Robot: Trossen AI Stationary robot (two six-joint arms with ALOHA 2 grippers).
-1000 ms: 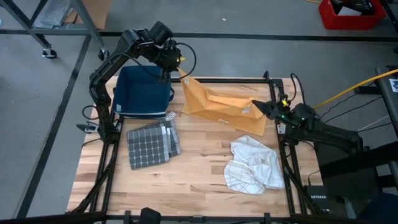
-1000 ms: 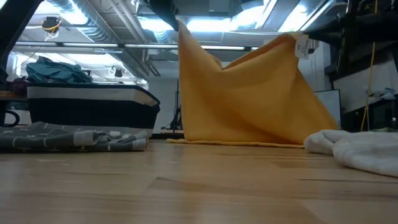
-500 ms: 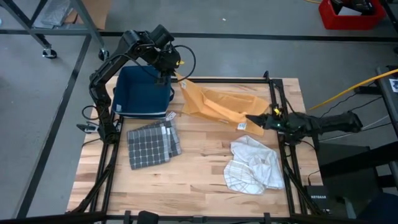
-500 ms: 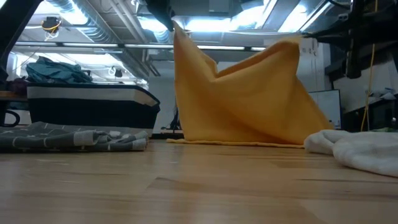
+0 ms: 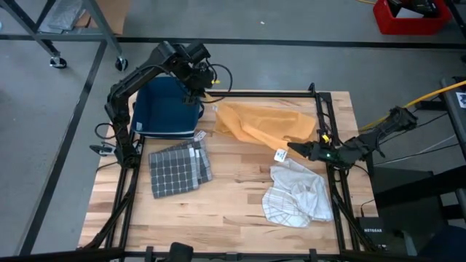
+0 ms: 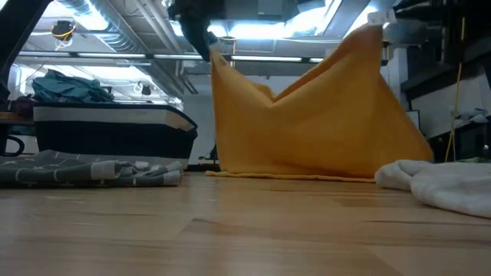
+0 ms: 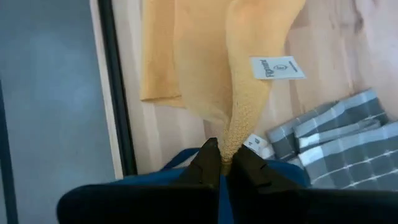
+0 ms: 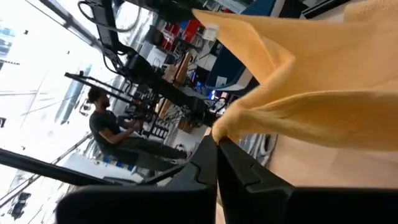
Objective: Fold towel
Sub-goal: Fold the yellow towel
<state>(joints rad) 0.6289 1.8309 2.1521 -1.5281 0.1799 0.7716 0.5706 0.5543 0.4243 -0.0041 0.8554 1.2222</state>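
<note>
Fingers clamped on towel corners

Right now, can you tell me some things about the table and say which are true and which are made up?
1. Both tools hold the yellow towel. True: the left tool and the right tool are each shut on a corner of it.
2. The yellow towel lies flat on the table. False: its corners are lifted and only its lower edge rests on the wood.
3. A grey checked towel lies folded by the blue bin. True.
4. The white towel is neatly folded. False: it lies crumpled in a heap.
5. The blue bin is full of towels. False: the high view shows no towel in it.
</note>
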